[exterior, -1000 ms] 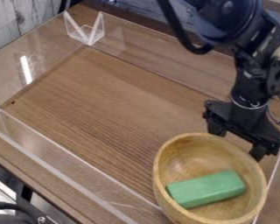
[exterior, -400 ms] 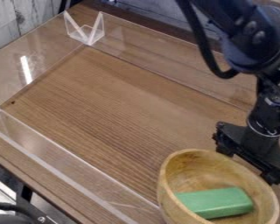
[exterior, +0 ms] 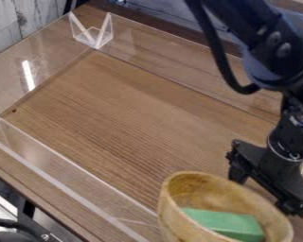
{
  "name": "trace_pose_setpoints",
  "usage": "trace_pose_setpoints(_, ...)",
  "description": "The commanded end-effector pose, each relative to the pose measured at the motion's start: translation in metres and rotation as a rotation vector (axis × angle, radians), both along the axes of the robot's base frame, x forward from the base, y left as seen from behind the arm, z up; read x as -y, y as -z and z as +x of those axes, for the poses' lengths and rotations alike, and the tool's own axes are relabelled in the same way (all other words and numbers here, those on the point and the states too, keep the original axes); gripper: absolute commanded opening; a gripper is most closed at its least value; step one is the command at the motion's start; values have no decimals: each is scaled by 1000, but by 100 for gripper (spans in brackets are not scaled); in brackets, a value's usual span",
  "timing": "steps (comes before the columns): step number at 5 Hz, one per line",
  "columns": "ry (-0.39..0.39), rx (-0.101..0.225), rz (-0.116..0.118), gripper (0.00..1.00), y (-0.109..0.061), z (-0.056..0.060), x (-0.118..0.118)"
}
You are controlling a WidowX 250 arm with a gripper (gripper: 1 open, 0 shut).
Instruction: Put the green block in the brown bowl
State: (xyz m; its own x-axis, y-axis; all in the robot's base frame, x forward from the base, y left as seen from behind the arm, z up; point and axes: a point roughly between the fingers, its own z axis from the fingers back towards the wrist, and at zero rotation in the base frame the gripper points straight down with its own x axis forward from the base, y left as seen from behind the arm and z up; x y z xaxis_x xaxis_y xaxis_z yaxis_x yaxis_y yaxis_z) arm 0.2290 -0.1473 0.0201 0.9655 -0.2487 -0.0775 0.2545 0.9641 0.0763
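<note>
1. The green block [exterior: 225,224] lies inside the brown bowl [exterior: 178,220], near the desk's [exterior: 116,123] bottom-right corner.
2. The jaws [exterior: 271,180] stand wide beside the bowl's rim, along the desk's right edge.

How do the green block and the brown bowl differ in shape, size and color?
The green block is a straight-edged bar, while the brown bowl is round and hollow. The bowl is much bigger; the block fits inside it. The block is one bright green, but the bowl is light tan-brown. They share the same corner of the view, and the picture's bottom edge is close to both.
</note>
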Motion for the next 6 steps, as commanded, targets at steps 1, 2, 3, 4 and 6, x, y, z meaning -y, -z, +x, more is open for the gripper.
trace_pose_setpoints(1,38,50,-15,100,-23,-2,3)
trace_pose_setpoints(2,61,52,0,100,-29,-6,-2)
trace_pose_setpoints(3,130,56,14,100,-43,-9,-1)
trace_pose_setpoints(4,195,60,22,100,-58,-12,-1)
trace_pose_setpoints(6,290,64,27,100,-41,-10,-3)
